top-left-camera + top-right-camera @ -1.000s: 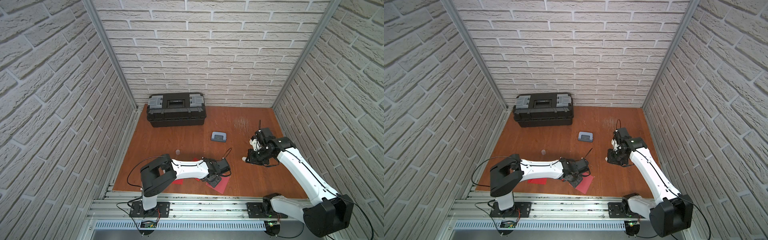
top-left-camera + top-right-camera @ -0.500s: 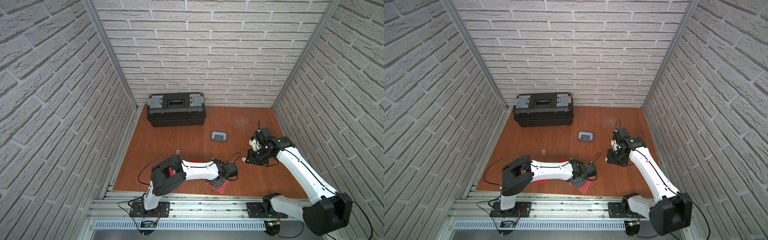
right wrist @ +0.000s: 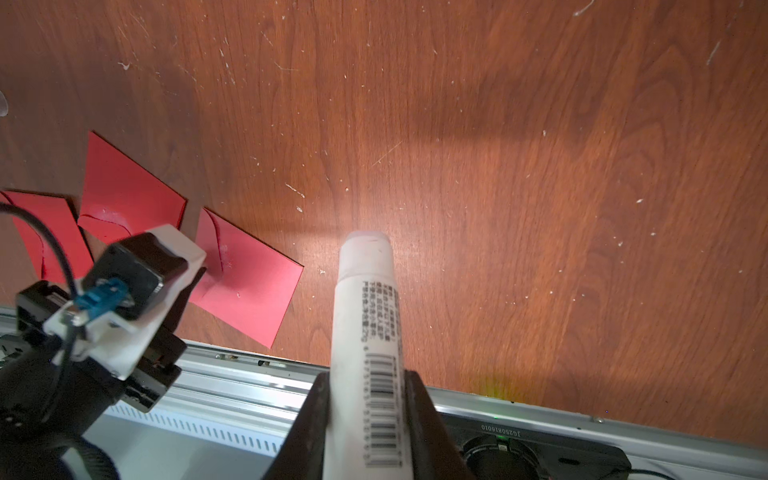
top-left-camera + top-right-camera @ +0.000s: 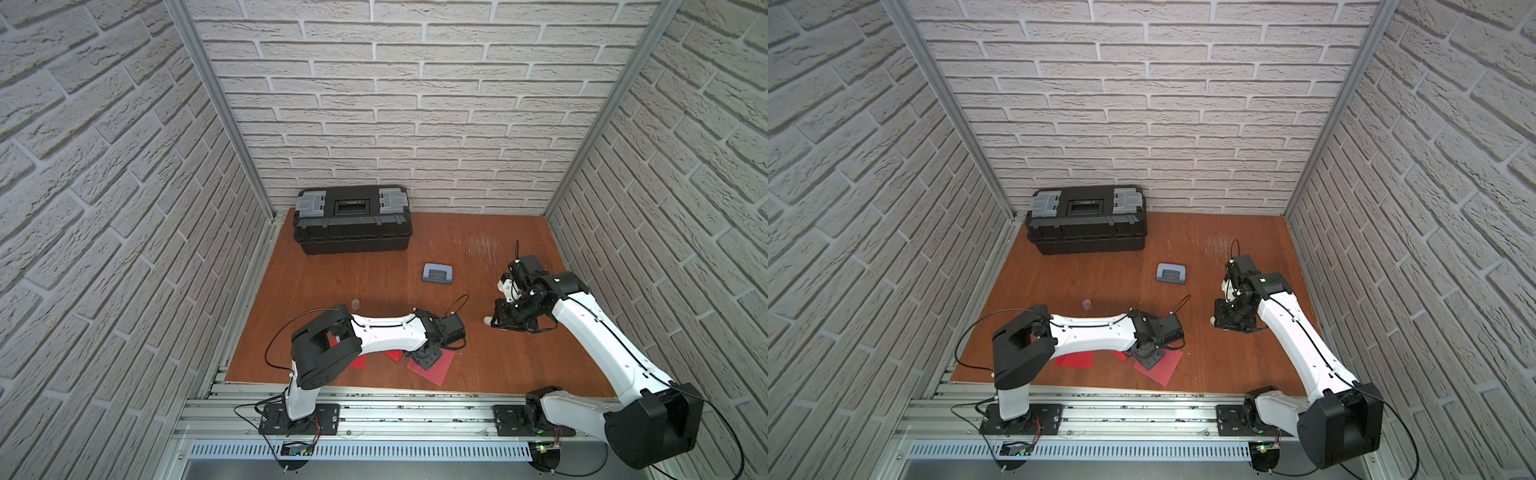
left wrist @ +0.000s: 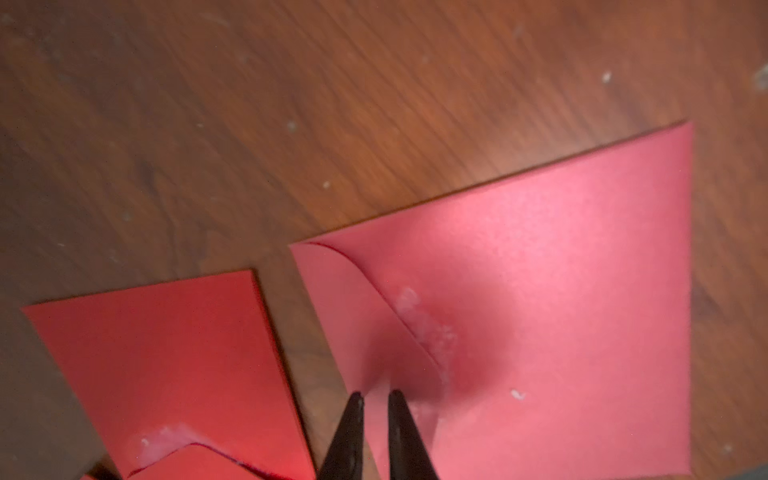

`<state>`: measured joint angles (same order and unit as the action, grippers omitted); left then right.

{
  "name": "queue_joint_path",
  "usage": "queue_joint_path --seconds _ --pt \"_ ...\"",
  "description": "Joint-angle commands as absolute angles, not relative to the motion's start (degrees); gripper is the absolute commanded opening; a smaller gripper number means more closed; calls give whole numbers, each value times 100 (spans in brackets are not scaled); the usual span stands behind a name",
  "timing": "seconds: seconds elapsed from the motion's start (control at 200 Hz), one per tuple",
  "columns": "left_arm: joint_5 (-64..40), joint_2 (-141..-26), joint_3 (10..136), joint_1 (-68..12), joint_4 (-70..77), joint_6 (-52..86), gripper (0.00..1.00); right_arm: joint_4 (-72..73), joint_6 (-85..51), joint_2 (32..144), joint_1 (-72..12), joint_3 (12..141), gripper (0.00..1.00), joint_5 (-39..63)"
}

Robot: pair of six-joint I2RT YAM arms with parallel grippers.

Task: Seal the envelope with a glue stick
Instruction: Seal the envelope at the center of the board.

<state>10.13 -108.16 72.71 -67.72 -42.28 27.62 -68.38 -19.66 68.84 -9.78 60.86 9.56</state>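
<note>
Left gripper (image 5: 375,395): tips down on the envelope (image 5: 561,291), right at the flap (image 5: 345,324). The jaws are only a sliver apart. Nothing obviously in them, tho the view's tight, so I can't rule out a pinch of paper.
Right gripper (image 3: 368,386): clamped round the glue stick (image 3: 365,316).
Glue stick: held well above bare table (image 3: 540,166), well apart from the envelope, free end pointing roughly toward it.
Flap: folded over, with a whitish smear (image 5: 424,328) along its edge.
Changed: over the last second the left arm's elbow swings in toward the middle. The tips stay on the same envelope and the jaws ease a hair. The right arm hasn't budged.
Meaning: looks like the glue's already on and this is the press-down bit, so it's probably nearly sealed. I doubt the stick's needed on this one again.
</note>
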Motion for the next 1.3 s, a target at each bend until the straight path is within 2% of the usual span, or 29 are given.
queue_joint_path --seconds 0.0,0.54,0.97,1.29 --pt "748 -10554 7227 -6673 -3947 2681 15 -6866 -1915 6890 -954 6223 3 1062" --pt "290 -10935 6944 -6666 -3568 2810 15 -6852 -1881 6910 -954 6179 3 1108" --pt "1063 -11882 7427 -7197 -4702 2618 14 -6881 -1837 6887 -958 6143 3 1096" --pt "861 -10719 7286 -6880 -4149 2611 17 -6914 -1837 6917 -960 6162 3 1097"
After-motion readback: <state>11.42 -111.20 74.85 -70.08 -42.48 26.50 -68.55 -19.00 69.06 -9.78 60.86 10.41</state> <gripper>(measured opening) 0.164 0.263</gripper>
